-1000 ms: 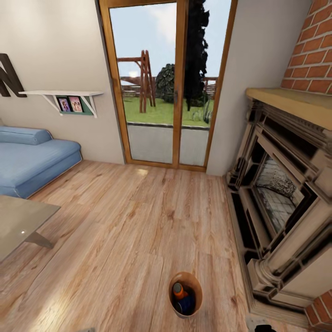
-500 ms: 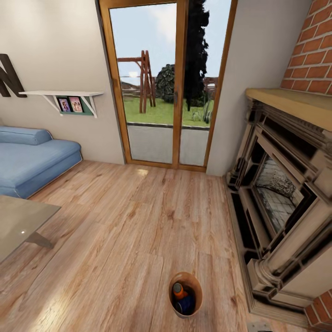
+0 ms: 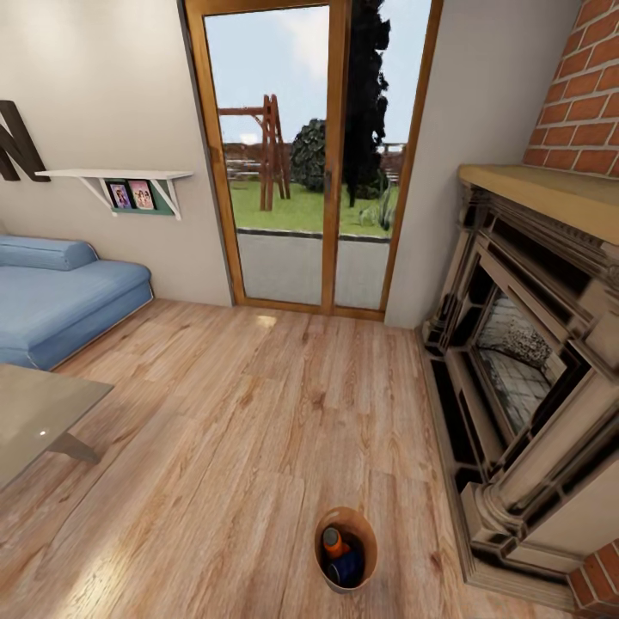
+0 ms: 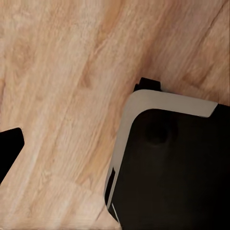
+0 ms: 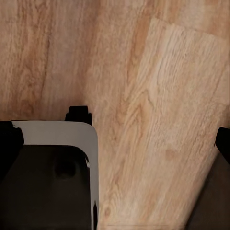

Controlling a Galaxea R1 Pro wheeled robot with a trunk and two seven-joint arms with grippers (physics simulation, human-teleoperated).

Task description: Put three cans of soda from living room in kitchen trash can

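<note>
**Bin loaded, third can unaccounted for**

We're looking at the tash can (image 3: 346, 548) sitting on the plank floor (image 3: 258, 413) near us, an orange can (image 3: 334, 542) and a dark blue can (image 3: 347, 567) inside it. Fireplace (image 3: 524, 387) right, sofa (image 3: 60, 301) far left. We can tell that both grippers are open. We're judging the third can needs confirming before hauling anything kitchenward, steadily.

trash can (image 3: 346, 548): upright on plank floor | orange can (image 3: 334, 542), blue can (image 3: 346, 568) inside
</note>
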